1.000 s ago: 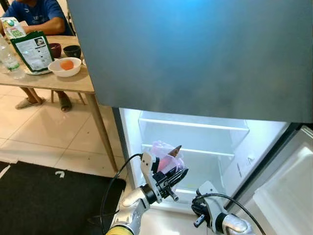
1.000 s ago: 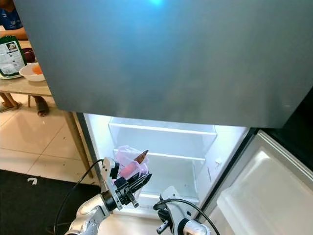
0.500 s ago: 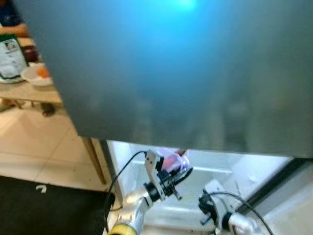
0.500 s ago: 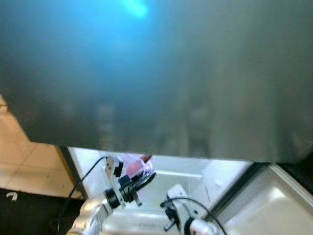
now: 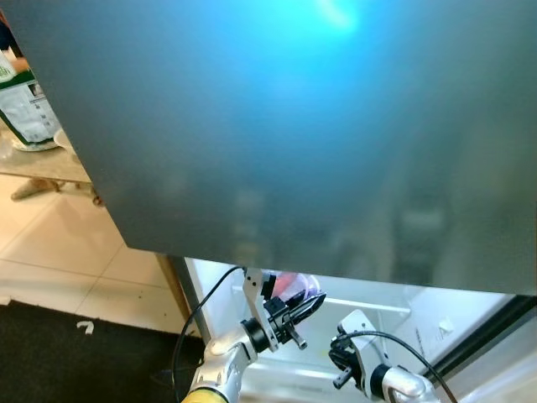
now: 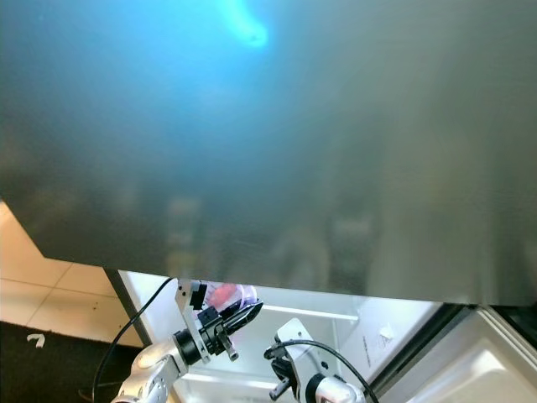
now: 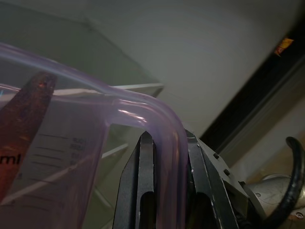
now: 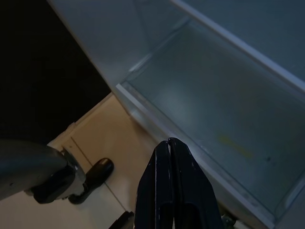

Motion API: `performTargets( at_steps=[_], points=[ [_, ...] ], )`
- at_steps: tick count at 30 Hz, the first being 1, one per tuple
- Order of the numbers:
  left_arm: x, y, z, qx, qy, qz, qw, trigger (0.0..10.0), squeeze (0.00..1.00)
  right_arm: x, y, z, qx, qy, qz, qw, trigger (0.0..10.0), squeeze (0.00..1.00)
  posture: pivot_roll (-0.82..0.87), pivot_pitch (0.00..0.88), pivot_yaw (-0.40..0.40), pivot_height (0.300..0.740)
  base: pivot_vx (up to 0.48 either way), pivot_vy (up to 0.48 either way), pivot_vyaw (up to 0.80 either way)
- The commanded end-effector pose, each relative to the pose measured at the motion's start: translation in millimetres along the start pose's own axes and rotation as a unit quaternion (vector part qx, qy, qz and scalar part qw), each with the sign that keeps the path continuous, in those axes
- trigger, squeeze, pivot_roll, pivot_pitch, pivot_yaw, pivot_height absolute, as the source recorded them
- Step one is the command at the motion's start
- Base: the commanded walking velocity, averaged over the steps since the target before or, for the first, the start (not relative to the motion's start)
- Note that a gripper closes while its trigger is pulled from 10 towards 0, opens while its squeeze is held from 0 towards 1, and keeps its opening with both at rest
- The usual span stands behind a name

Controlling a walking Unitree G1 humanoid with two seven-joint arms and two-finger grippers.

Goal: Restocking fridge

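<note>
My left gripper (image 5: pixel 300 307) is shut on the rim of a translucent pink-purple plastic container (image 5: pixel 288 283), held up at the mouth of the lit, open lower fridge compartment (image 6: pixel 336 323). In the left wrist view the two black fingers (image 7: pixel 145 177) clamp the container's wall (image 7: pixel 71 143), and a brown pointed item (image 7: pixel 27 110) lies inside it. Lower down and to the right, my right gripper (image 8: pixel 167 143) is shut on nothing, in front of the fridge's bottom shelf (image 8: pixel 224 95).
The grey upper fridge door (image 5: pixel 319 134) hangs close overhead. The open lower door (image 6: pixel 503 369) stands at the right. A wooden table (image 5: pixel 42 164) with a green-and-white bag (image 5: pixel 25 109) is at the left, and a black mat (image 5: pixel 75 353) lies on the tiled floor.
The camera has moved nearer and shifted, so the grey door now covers most of the view. My left gripper still holds the container at the fridge opening; the right gripper stays low.
</note>
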State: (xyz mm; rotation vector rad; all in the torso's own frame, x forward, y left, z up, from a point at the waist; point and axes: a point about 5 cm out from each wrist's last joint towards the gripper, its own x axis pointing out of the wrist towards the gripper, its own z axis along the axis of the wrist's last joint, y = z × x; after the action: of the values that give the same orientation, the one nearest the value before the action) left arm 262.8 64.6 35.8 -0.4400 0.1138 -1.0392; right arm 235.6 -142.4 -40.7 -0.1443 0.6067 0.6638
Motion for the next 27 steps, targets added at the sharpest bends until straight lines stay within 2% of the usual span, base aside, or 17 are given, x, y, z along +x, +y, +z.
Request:
performTargets(
  at_steps=[1,7,14,22,27],
  points=[
    [1.7,-4.5,-2.0,0.001,-0.006,-0.007,1.000,10.0,0.00,0.1,-2.0,1.3,0.019,-0.007,-0.010,1.000,10.0,0.00,-0.04,0.029,-0.021,0.740,0.000,0.000,0.00],
    [2.8,-2.9,5.4,0.003,-0.027,-0.007,1.000,10.0,0.00,2.5,-16.9,24.9,0.058,-0.061,-0.041,0.996,10.0,0.00,-0.04,0.032,-0.023,0.740,0.000,0.000,0.00],
    [6.5,-8.6,10.9,0.007,-0.037,-0.043,0.998,10.0,0.00,0.1,-36.3,46.5,0.046,-0.088,-0.074,0.992,10.0,0.00,-0.04,0.035,-0.023,0.740,0.000,0.000,0.00],
    [7.0,-8.9,14.0,0.010,-0.043,-0.046,0.998,10.0,0.00,-8.4,-52.3,48.3,0.055,-0.090,-0.110,0.988,10.0,0.00,-0.04,0.035,-0.023,0.740,0.000,0.000,0.00],
    [4.3,-6.5,16.4,0.012,-0.044,-0.045,0.998,10.0,0.00,-23.0,-68.5,42.1,0.083,-0.099,-0.132,0.983,10.0,0.00,-0.04,0.037,-0.022,0.725,0.000,0.000,0.00]
  ],
)
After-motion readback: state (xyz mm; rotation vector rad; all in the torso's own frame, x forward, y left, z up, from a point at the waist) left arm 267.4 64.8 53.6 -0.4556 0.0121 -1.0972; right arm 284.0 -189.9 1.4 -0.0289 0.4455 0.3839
